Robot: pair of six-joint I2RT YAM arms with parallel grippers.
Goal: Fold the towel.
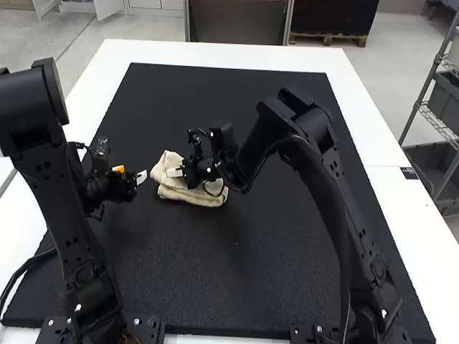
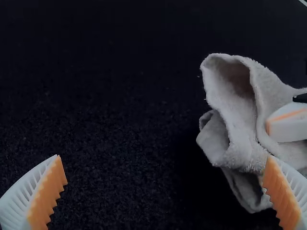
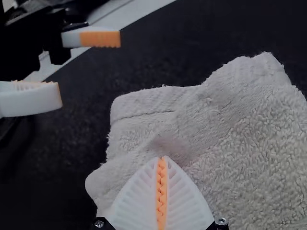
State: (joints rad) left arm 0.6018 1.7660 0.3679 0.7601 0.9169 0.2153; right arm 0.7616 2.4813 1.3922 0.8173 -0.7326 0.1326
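Observation:
The cream towel (image 1: 188,192) lies bunched in a small, layered heap left of the mat's middle. My left gripper (image 1: 130,173) is open just left of it. From the left wrist, my left gripper (image 2: 164,156) has its fingers wide apart, one overlapping the edge of the towel (image 2: 240,124), whose folds gape in loops. My right gripper (image 1: 174,172) is over the towel's upper left part. In its wrist view, my right gripper (image 3: 162,159) is shut, pads meeting, with its tips against the towel (image 3: 249,134); no cloth can be made out between them.
A black mat (image 1: 287,258) covers most of the white table (image 1: 237,57). Both grippers are close together at the towel, the left arm's open fingers (image 3: 100,39) facing the right one. The right arm reaches across the mat's right half.

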